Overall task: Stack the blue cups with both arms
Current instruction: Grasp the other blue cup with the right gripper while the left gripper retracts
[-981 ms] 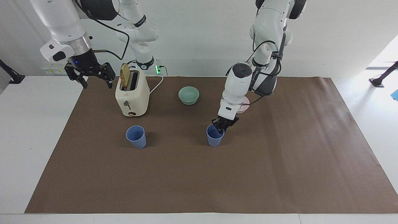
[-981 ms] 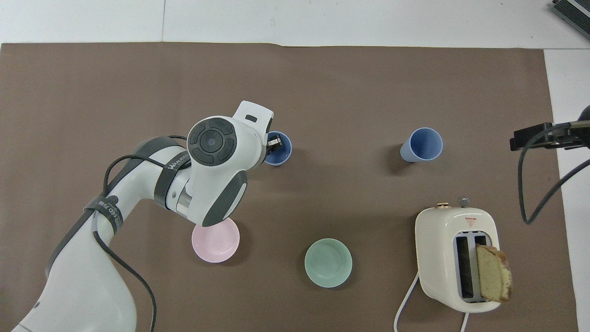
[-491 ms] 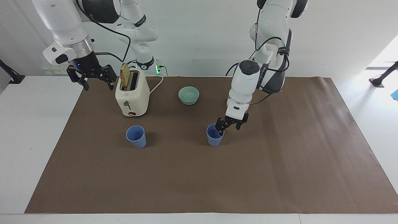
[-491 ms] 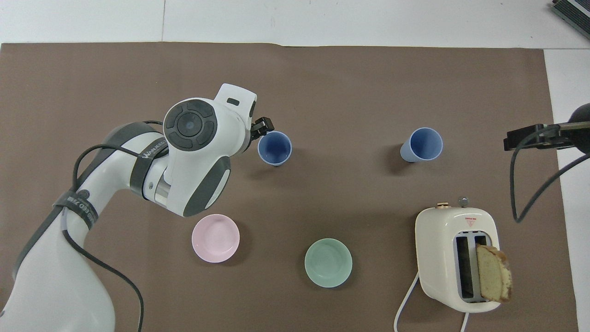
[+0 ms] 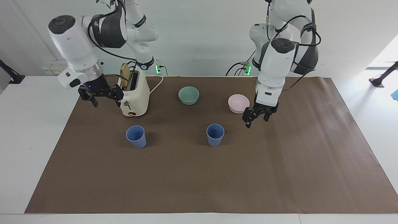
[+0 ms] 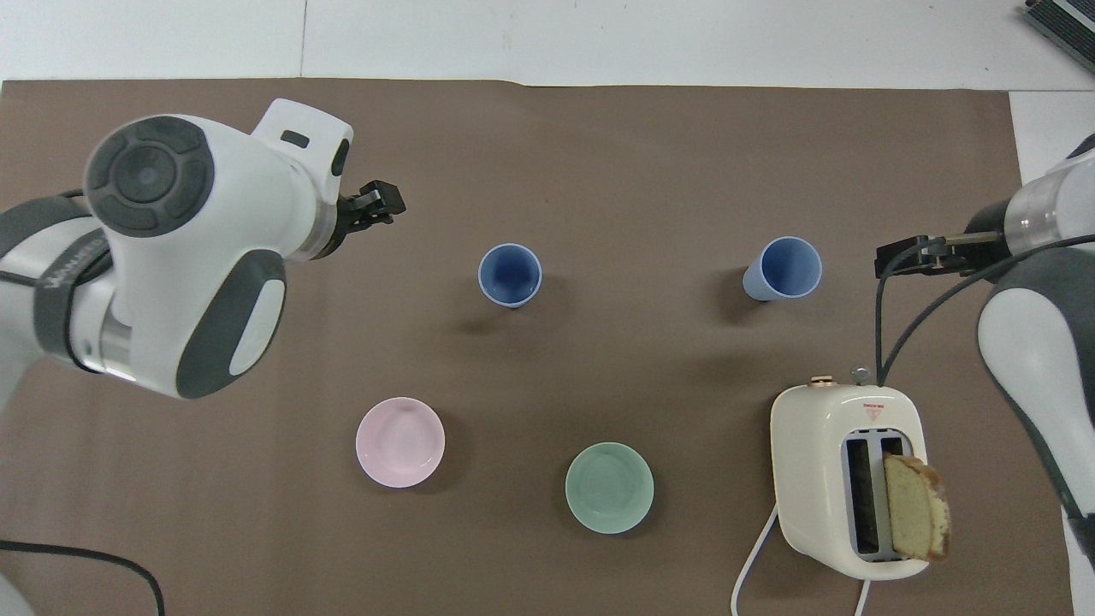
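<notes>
Two blue cups stand upright and apart on the brown mat: one in the middle (image 5: 215, 134) (image 6: 510, 275), one in front of the toaster (image 5: 136, 136) (image 6: 785, 268). My left gripper (image 5: 256, 119) (image 6: 376, 201) is open and empty. It hangs over the mat, off the middle cup toward the left arm's end. My right gripper (image 5: 105, 100) (image 6: 911, 255) is open and empty. It hangs in the air beside the toaster, toward the right arm's end, above and clear of the other cup.
A cream toaster (image 5: 133, 95) (image 6: 843, 479) with a slice of bread sticking out stands near the right arm. A pale green bowl (image 5: 188, 95) (image 6: 609, 487) and a pink bowl (image 5: 238, 103) (image 6: 399, 441) sit nearer to the robots than the cups.
My left gripper left the middle cup's rim, rose and swung toward the left arm's end; the cup stayed put. My right gripper came down beside the toaster.
</notes>
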